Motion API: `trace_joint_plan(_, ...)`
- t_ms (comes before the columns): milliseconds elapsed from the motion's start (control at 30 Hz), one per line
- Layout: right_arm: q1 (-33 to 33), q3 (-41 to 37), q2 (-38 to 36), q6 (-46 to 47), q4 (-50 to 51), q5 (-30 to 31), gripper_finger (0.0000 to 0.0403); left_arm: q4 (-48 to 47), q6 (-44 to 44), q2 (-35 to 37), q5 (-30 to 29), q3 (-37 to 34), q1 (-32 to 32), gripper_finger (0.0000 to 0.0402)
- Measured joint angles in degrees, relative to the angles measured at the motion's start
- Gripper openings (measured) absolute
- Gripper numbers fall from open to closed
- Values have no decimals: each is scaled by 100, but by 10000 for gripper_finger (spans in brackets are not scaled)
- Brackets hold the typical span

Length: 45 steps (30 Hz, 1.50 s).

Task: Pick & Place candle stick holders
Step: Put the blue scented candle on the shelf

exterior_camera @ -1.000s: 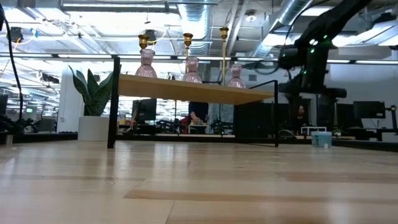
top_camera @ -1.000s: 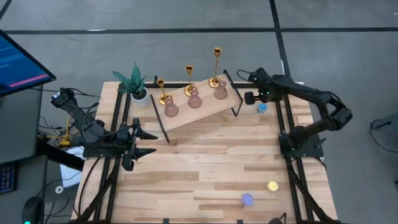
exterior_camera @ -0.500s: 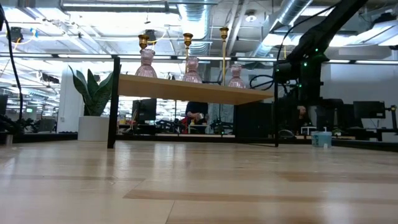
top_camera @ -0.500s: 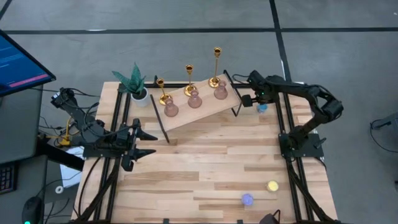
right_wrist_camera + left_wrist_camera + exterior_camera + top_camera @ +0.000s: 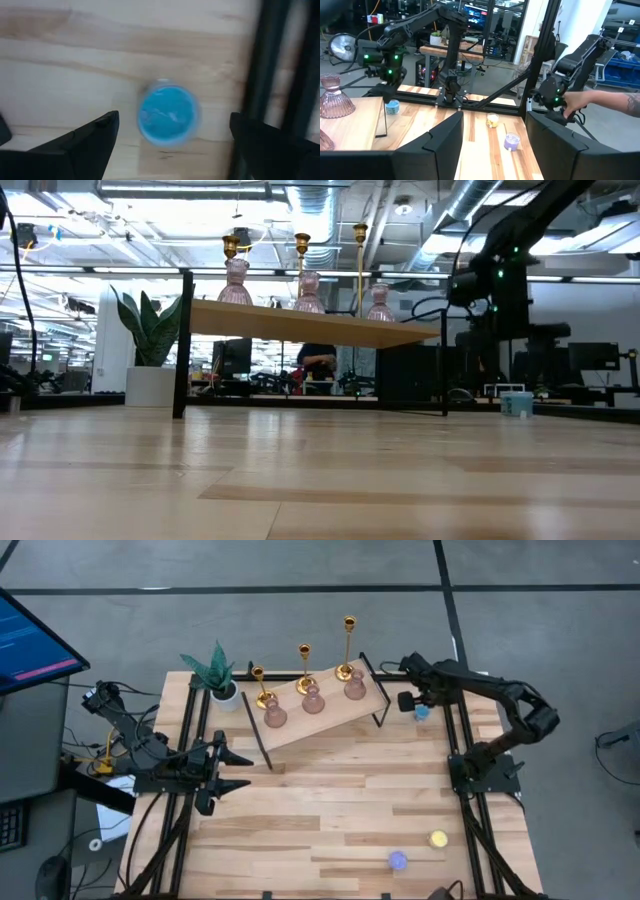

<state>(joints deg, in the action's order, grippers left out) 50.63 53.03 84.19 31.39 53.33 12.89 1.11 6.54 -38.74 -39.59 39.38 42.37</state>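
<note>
Gold candlesticks [image 5: 303, 665], three of them, stand upright in a row on a raised wooden shelf [image 5: 330, 715] at the far side of the bench [image 5: 330, 800], and three pink holders [image 5: 312, 700] stand just in front of them. Right pincer [image 5: 408, 700] hangs beside the right end of the shelf, over a blue light [image 5: 168, 113], its fingers spread wide and holding nothing. Left pincer [image 5: 243, 768] waits high at the left side of the bench, partly open and empty.
</note>
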Motion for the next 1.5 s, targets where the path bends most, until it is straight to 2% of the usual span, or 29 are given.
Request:
trace_joint_plan(233,15,-381,315,-98,-780,-525,370,0,104,0,2,0,-2,214)
trace_joint_plan(600,85,-576,356,-195,-889,-556,366,1,106,0,2,0,-2,214)
trace_joint_plan(900,43,-578,707,-283,-1034,-708,317,1,150,0,2,0,0,214)
trace_joint_plan(1500,12,-576,703,-336,-1078,-667,247,6,150,0,2,0,0,214)
